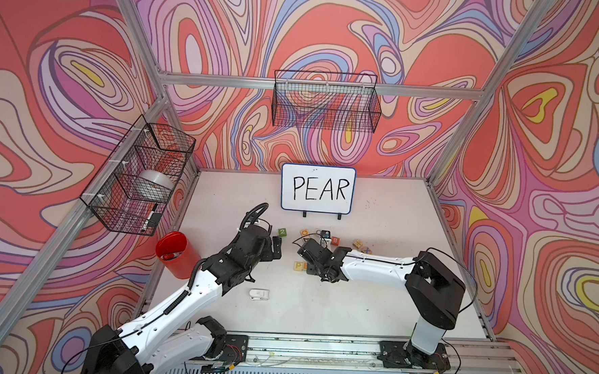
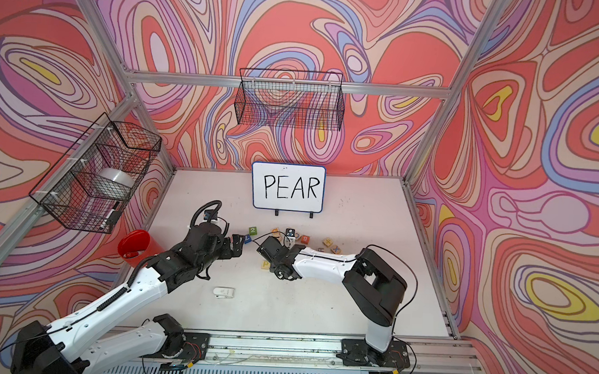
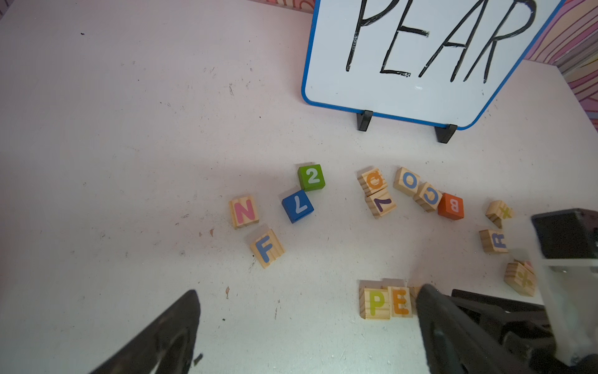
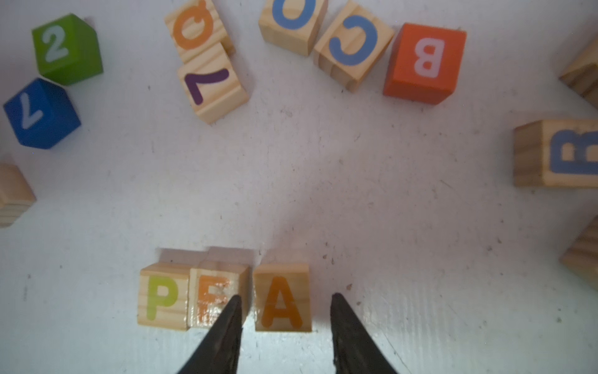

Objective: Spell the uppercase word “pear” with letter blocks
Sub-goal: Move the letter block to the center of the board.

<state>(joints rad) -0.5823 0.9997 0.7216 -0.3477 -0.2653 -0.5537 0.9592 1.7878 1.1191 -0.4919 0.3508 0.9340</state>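
Three letter blocks stand in a row on the table: P (image 4: 161, 299) in yellow-green, E (image 4: 213, 291) in orange, and A (image 4: 281, 301) in orange. My right gripper (image 4: 287, 295) is open and straddles the A block, with a gap between its fingers and the block's sides. One finger overlaps the E in this view. The blue R block (image 4: 563, 152) lies apart to the right. In the left wrist view P (image 3: 375, 302) and E (image 3: 401, 301) show, while A is hidden behind a dark finger. My left gripper (image 3: 310, 289) hovers open and empty left of the row.
A whiteboard (image 1: 318, 188) reading PEAR stands at the back. Loose blocks N (image 3: 244, 211), F (image 3: 267, 248), green 2 (image 3: 311, 176), blue 7 (image 3: 297, 206) and orange B (image 3: 450, 206) lie behind the row. A red cup (image 1: 176, 253) stands left; a small white object (image 1: 259, 294) lies in front.
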